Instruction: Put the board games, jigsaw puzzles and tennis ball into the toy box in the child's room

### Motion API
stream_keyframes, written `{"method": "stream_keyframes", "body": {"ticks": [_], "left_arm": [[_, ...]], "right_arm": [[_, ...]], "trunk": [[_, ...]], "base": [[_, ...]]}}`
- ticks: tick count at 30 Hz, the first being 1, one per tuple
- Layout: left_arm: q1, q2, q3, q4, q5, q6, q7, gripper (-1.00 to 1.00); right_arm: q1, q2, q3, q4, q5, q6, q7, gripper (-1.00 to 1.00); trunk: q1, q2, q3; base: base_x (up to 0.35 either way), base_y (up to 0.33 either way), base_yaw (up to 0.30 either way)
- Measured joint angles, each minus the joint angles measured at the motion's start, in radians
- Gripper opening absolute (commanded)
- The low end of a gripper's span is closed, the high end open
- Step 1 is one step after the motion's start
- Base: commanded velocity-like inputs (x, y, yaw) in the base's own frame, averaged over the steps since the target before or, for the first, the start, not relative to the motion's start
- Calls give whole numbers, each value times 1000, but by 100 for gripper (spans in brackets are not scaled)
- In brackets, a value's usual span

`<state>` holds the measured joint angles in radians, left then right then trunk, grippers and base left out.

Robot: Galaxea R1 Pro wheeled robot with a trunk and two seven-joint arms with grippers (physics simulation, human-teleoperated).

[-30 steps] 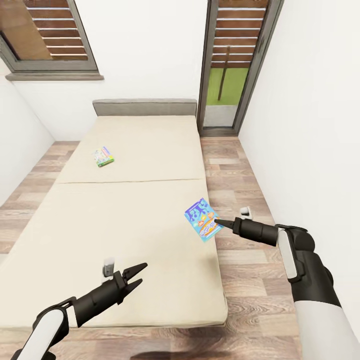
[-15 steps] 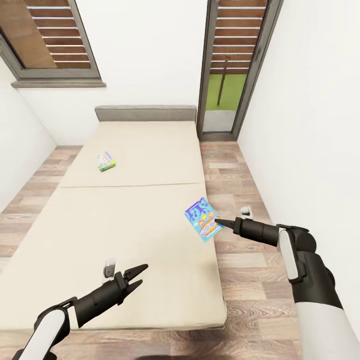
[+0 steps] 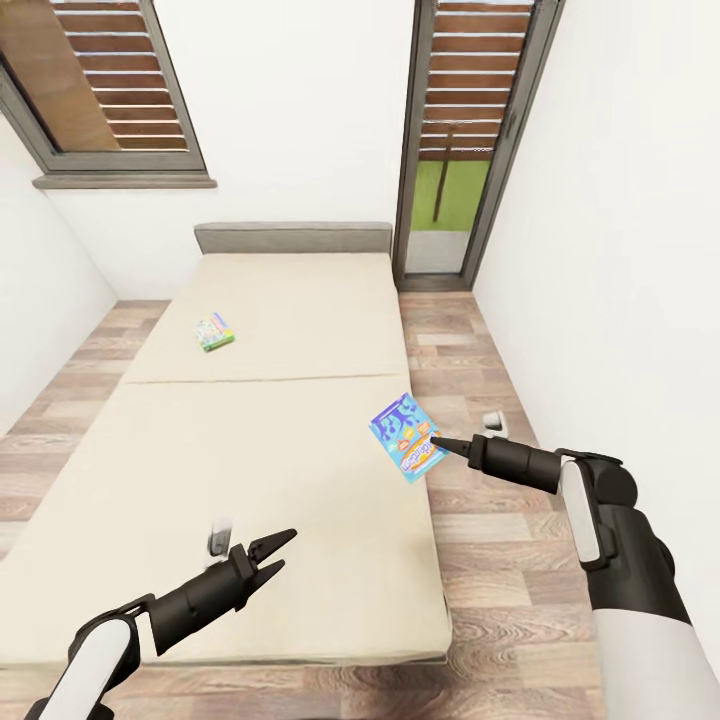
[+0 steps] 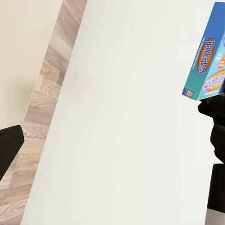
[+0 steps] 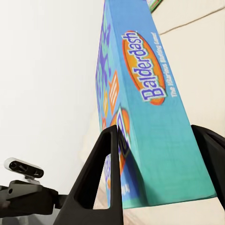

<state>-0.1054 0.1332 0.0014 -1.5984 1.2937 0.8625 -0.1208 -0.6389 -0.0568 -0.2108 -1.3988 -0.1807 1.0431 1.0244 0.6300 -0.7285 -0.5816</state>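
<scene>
Pinched between my right gripper's [image 3: 436, 442] jaws is the blue board game [image 3: 405, 437], its "Balderdash" edge clamped flat on both faces in the right wrist view, the box [image 5: 140, 117] standing on its side between the two black fingers [image 5: 101, 173]. I hold it lifted clear above the right-hand edge of the bed [image 3: 250, 450], tilted, so I judge it is off the mattress and ready to be carried away. My left gripper [image 3: 272, 556] hangs over the near part of the bed with its jaws spread and nothing between them; I reckon that hand is free for the next pickup. The other board game [image 3: 214, 332], the green-edged one, lies flat on the far half of the mattress, well apart from both arms. From the left wrist I also see the blue box [image 4: 206, 56] against the white wall. Neither the toy box nor the table shows from where I stand, so the held box has a trip ahead of it across the wood floor [image 3: 500, 560].
</scene>
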Motion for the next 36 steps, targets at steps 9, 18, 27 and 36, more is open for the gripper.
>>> {"method": "stream_keyframes", "body": {"ticks": [9,18,27,36], "left_arm": [[0,-1,0,1,-1,0,1,100],[0,-2,-2,1,-1,0,1,100],[-1,-2,-6,2,-1,1,0,100],[-1,-3,-8,2,-4,1,1,100]], "right_arm": [[1,-1,-1,-4,0,0,-1,-100],[1,-1,-2,-5,1,0,-1,-100],[1,-3,-2,-5,0,0,-1,-100],[2,-7,-4,-8,-1,0,0,-100]], "trunk": [[-35,63,43],[-69,126,86],[-104,189,128],[-138,253,171]], "base": [[0,0,0],[0,0,0],[0,0,0],[0,0,0]]}}
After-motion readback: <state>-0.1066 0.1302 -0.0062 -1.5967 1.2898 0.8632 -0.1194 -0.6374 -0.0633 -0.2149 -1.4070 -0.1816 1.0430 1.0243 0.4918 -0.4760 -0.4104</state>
